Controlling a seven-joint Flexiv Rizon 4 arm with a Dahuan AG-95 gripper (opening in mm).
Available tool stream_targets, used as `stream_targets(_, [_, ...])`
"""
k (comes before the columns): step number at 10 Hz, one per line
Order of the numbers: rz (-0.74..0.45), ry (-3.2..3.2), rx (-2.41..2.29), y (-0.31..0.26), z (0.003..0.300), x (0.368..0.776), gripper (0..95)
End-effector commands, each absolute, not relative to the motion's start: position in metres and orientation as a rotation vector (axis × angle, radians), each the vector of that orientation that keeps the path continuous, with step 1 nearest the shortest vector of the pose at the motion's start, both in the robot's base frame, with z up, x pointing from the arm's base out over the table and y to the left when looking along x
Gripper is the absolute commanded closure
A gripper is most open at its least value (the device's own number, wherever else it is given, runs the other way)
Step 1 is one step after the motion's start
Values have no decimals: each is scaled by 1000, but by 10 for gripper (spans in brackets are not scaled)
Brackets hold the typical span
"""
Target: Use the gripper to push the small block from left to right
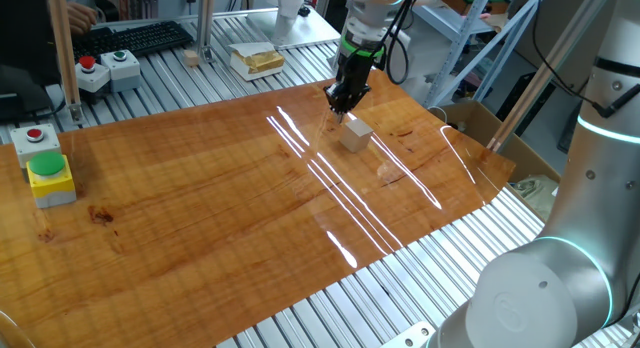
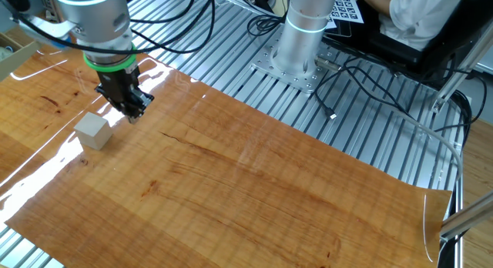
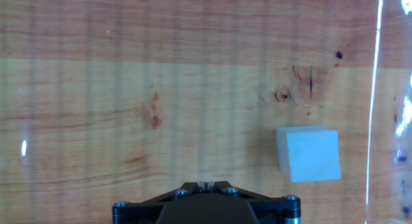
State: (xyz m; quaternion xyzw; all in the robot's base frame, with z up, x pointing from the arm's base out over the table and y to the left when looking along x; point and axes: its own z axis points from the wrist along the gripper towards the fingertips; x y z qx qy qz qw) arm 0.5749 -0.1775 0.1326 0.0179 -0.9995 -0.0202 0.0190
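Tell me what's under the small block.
The small block sits flat on the wooden board. Only bare wood shows around it; the patch beneath is covered. The gripper hangs beside it.

Your one fixed view looks down across the wooden surface [image 1: 200, 218] from one side, the other from the opposite side, nearer, hand view straight down, close, all sharing the small block [image 1: 355, 135].

My arm reaches down from above, wrist near vertical, green ring just over the black tool head. The gripper [image 1: 341, 110] [image 2: 134, 114] [image 3: 204, 185] points at the surface, fingers pressed together into one narrow tip, holding nothing.
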Motion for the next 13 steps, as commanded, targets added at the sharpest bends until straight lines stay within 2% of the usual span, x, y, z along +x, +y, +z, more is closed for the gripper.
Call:
stream_targets(1, [-51,-3101,-9,-178,132,576,950])
stream_targets(8, [-10,-3040,-355,-178,132,576,950])
stream_targets(13, [-4,-3043,-321,-178,132,576,950])
